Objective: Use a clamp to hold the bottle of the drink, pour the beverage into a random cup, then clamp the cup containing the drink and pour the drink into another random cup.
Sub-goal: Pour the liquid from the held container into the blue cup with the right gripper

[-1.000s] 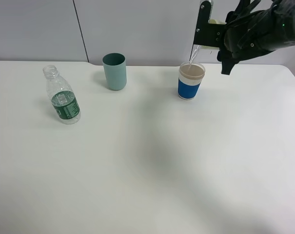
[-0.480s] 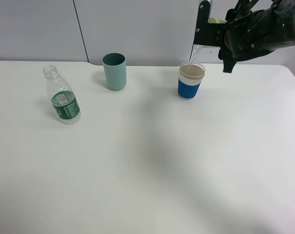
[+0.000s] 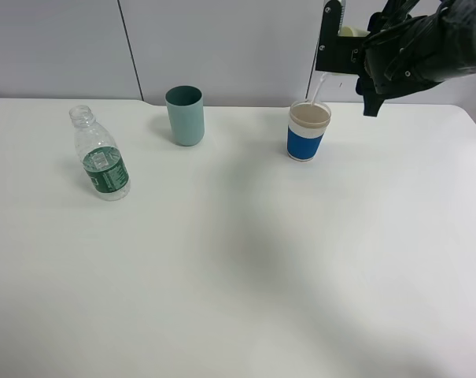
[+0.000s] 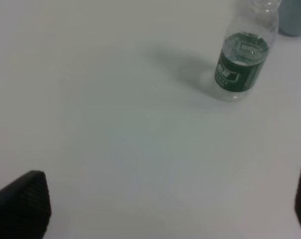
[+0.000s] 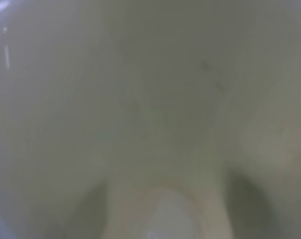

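right gripper (image 3: 341, 38): seen at the upper right of the high view, raised above the table (image 3: 245, 260); it is clamped shut on the yellow-green tumbler (image 3: 348, 32).
yellow-green tumbler: only a sliver is shown between the black finger and the arm; it is held tipped above the blue-banded cup (image 3: 308, 135). The right wrist view is filled by its pale, blurred wall.
beverage (image 3: 319, 85): seen as a thin clear stream running from the tumbler down to the blue-banded cup's mouth.
blue-banded cup: stood upright, right of centre in the upper part of the frame, just below the right gripper.
bottle (image 3: 101, 157): stood upright and uncapped at the left of the frame, well apart from the cups.
left gripper (image 4: 162, 204): spread wide open, nothing held; the bottle is seen beyond it.
teal cup (image 3: 184, 115): stood upright between the bottle and the blue-banded cup.
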You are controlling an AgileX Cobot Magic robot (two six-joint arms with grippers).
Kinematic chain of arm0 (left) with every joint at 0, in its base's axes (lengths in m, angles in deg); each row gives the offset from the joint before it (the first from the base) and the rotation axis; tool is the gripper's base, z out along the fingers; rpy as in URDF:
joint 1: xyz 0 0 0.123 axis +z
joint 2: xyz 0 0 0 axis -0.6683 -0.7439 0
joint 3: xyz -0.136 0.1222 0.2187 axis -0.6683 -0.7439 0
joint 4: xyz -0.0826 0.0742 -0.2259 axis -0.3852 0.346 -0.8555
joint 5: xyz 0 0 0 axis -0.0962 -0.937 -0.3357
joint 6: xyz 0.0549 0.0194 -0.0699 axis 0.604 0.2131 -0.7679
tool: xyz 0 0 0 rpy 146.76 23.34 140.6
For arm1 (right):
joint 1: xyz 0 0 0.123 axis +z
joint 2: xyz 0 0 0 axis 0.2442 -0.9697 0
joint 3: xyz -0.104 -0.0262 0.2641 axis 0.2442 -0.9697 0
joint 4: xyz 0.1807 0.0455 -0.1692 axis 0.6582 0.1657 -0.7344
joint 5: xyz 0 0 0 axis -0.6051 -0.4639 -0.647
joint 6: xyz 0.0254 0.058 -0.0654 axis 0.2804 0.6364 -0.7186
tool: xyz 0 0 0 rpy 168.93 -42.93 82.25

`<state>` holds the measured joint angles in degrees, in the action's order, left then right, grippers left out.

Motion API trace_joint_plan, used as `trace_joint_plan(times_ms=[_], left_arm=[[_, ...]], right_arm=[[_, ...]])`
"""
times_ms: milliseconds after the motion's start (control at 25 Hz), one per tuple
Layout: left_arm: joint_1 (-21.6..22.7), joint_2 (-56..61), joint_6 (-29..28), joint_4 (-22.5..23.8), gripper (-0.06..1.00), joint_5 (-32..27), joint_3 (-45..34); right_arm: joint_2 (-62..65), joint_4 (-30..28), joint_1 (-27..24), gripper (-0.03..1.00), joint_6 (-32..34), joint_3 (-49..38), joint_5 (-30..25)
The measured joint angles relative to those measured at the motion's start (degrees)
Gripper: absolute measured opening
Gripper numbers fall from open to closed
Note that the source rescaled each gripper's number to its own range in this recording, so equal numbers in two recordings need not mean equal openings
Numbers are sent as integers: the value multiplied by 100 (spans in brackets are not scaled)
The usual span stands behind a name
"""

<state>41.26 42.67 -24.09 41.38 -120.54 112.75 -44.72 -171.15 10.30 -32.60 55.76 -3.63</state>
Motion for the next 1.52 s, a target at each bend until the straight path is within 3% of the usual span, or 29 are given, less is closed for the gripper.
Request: trace_joint_plan(times_ms=[1200, 1520], left_arm=[[0, 0, 0, 0, 100, 0, 0], [0, 0, 0, 0, 100, 0, 0]], right_arm=[[0, -14, 0, 3, -1177, 0, 21], [0, -14, 0, 3, -1942, 0, 35]])
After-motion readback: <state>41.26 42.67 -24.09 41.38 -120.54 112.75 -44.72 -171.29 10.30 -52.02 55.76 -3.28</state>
